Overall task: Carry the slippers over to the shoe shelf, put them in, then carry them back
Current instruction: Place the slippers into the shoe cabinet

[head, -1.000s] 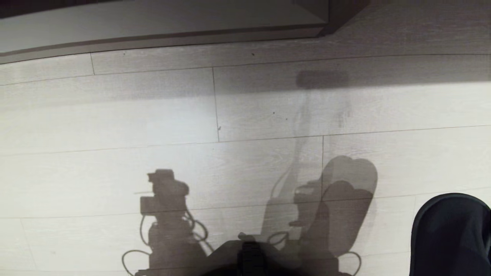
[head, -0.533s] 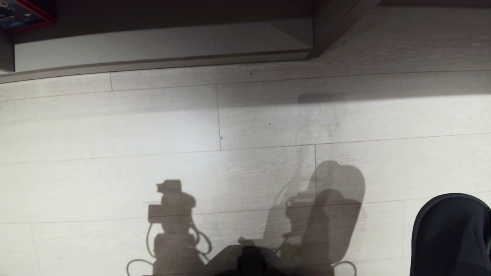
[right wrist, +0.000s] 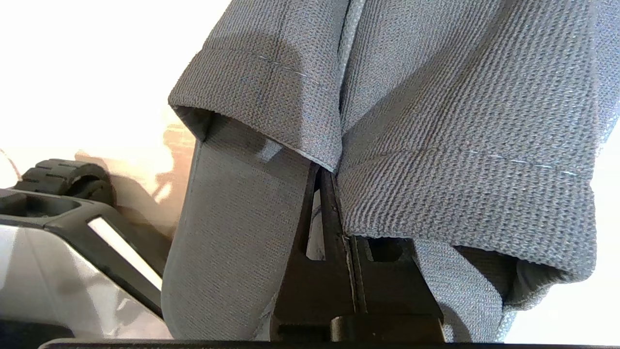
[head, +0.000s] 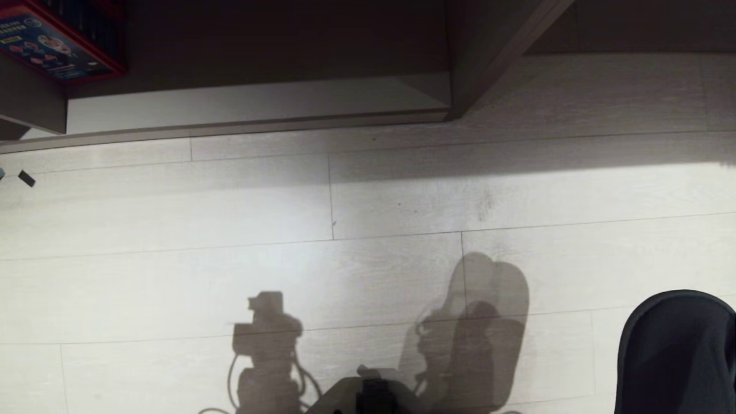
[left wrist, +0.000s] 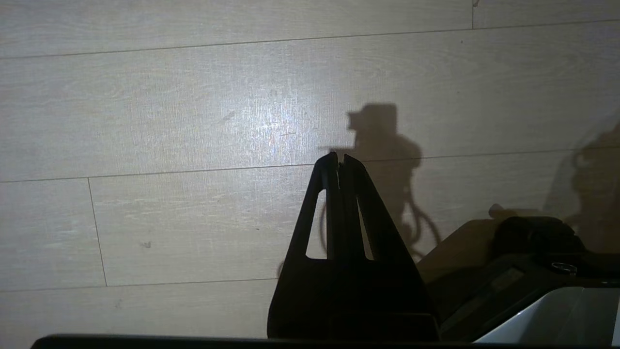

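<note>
view raised, more of shoe shelf [head: 259, 106] showing; right gripper [right wrist: 323, 182] clamps slippers [right wrist: 436, 145].

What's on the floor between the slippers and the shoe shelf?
Nothing. In the head view only bare floor and shadows lie between the slippers and the shoe shelf.

Shelf [head: 259, 103] ahead, at far edge of floor [head: 172, 195], bottom board just above floor level. Divider [head: 460, 86] at shelf's right end; open floor beyond it to the right. Box [head: 57, 46] at far left, above the board, behind a second upright [head: 34, 109]. Small scrap [head: 26, 179] on floor, far left, just before shelf. Slippers [head: 678, 356] near right, hanging over floor, side by side, clamped in right claw [right wrist: 322, 189]. Left claw [left wrist: 339, 162] over bare floor, pinched together.
</note>
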Robot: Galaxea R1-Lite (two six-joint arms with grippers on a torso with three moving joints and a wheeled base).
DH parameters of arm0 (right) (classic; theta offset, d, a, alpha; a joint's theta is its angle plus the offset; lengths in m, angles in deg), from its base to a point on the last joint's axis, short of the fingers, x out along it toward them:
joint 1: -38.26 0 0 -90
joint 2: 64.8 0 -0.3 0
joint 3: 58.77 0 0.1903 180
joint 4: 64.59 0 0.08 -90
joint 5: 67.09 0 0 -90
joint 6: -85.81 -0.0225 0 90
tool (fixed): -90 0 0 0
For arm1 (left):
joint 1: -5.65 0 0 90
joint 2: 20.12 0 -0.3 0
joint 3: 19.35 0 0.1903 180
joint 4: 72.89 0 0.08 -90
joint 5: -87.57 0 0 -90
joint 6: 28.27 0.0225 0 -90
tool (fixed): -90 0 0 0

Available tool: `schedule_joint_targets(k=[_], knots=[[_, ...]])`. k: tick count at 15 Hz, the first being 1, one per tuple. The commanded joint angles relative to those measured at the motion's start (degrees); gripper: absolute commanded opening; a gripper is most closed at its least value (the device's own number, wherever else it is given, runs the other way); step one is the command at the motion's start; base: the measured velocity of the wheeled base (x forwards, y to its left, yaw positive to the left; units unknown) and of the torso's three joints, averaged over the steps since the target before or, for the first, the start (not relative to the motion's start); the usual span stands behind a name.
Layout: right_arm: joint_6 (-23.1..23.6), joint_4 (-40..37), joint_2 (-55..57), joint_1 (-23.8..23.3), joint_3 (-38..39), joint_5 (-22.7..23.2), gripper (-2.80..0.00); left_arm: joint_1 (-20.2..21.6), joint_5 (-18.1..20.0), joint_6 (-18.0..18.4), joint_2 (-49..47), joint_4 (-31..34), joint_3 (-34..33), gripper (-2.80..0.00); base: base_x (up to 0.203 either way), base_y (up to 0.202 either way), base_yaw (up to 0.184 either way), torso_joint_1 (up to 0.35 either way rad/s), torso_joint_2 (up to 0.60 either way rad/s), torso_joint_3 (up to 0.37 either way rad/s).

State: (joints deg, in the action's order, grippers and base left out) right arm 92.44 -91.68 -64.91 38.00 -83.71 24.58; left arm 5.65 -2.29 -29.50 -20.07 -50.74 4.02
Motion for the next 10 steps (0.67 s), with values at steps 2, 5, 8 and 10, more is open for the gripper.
schedule_joint_targets(k=[2, 5, 8, 10], knots=[[-0.3, 0.0, 0.2, 0.0, -0.1, 0.1, -2.80, 0.0, -0.1, -0.1, 0.0, -0.3, -0.4, -2.80, 0.000, 0.000, 0.000, -0.001, 0.00, 0.207], [-0.1, -0.1, 0.2, 0.0, -0.1, 0.1, -2.80, 0.0, 0.0, -0.2, 0.0, -0.3, -0.4, -2.80, 0.000, 0.000, 0.000, 0.001, 0.00, 0.200], [-0.2, -0.1, 0.2, 0.0, -0.1, 0.1, -2.80, 0.0, -0.1, -0.2, 0.0, -0.3, -0.4, -2.80, 0.000, 0.000, 0.000, 0.003, 0.00, 0.199], [-0.2, 0.0, 0.2, 0.0, -0.1, 0.1, -2.80, 0.0, -0.1, -0.2, 0.0, -0.3, -0.4, -2.80, 0.000, 0.000, 0.000, 0.002, 0.00, 0.205]])
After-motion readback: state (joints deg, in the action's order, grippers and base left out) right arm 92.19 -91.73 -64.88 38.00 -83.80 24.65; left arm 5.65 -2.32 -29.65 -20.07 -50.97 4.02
